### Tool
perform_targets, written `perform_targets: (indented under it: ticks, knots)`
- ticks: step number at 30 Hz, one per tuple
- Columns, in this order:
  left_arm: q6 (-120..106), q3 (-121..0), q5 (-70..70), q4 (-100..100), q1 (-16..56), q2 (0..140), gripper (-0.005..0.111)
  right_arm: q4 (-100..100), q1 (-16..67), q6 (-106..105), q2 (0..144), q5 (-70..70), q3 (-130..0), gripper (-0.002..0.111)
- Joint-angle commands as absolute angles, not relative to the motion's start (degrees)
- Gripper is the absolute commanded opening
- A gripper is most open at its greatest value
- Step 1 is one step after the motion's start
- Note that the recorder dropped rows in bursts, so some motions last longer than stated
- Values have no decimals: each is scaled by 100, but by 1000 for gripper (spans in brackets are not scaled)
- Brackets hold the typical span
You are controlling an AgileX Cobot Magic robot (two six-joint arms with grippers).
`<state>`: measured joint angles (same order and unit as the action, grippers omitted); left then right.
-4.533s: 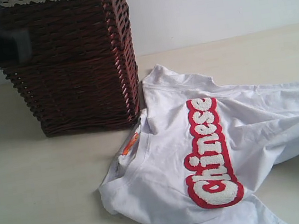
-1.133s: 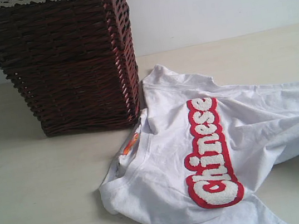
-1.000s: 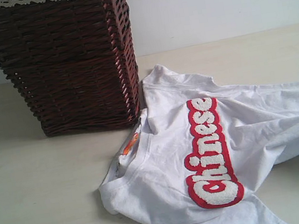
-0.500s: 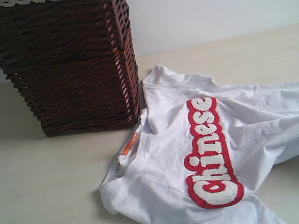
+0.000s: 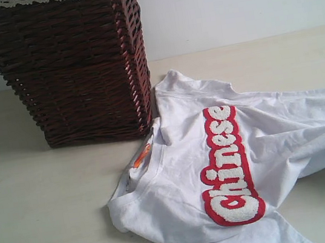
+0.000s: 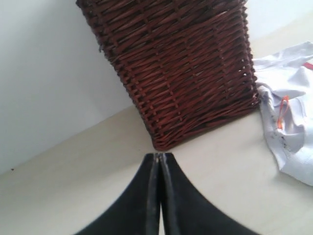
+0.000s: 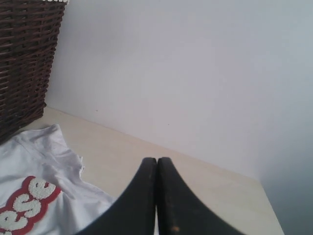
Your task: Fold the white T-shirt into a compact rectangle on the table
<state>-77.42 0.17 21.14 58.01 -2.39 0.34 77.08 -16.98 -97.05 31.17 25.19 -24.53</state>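
Observation:
The white T-shirt [image 5: 240, 152] lies crumpled and spread out on the table [image 5: 40, 207], its red-outlined "Chinese" lettering facing up and its orange neck tag toward the basket. Neither arm shows in the exterior view. My left gripper [image 6: 159, 155] is shut with nothing in it, above bare table, with the basket ahead of it and the shirt's collar [image 6: 286, 122] off to one side. My right gripper [image 7: 157, 160] is also shut and empty, raised above the table beside a part of the T-shirt [image 7: 34, 196], not touching it.
A tall brown wicker basket [image 5: 75, 67] with white lace edging stands at the back left, against the shirt's sleeve. It also appears in the left wrist view [image 6: 186, 68] and the right wrist view [image 7: 24, 58]. A pale wall [image 5: 236, 0] runs behind the table.
A dark blurred shape that crossed the upper left corner over the basket 4.5 s ago is gone. The shirt and basket have not moved over the last second.

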Motion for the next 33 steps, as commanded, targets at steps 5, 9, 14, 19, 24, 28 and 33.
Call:
perform_targets:
  ticks: [5, 9, 14, 19, 24, 28, 33]
  knots:
    - [-7737, 0, 2218, 5868, -109, 0, 0, 7695, -1701, -9431, 3133, 2607, -2428, 0]
    - [-6383, 0, 2132, 5428, -120, 0, 0, 7591, -1701, -9431, 3133, 2631, -2428, 0]
    - [-6274, 0, -705, 5402, -254, 129, 0, 7591, -1701, -9431, 3133, 2739, -2428, 0]
    - [-6540, 0, -1252, 6288, -497, 488, 0, 7591, -1701, -9416, 3133, 2876, -2428, 0]
    - [-6790, 0, 0, 4467, -718, 609, 0, 7591, -1701, -9416, 3133, 2903, -2428, 0]
    - [-6766, 0, 1363, 3576, -741, 598, 0, 7591, -1701, -9416, 3133, 2903, -2428, 0]
    - [-6766, 0, 1790, 3604, -741, 588, 0, 7591, -1701, -9416, 3133, 2903, -2428, 0]
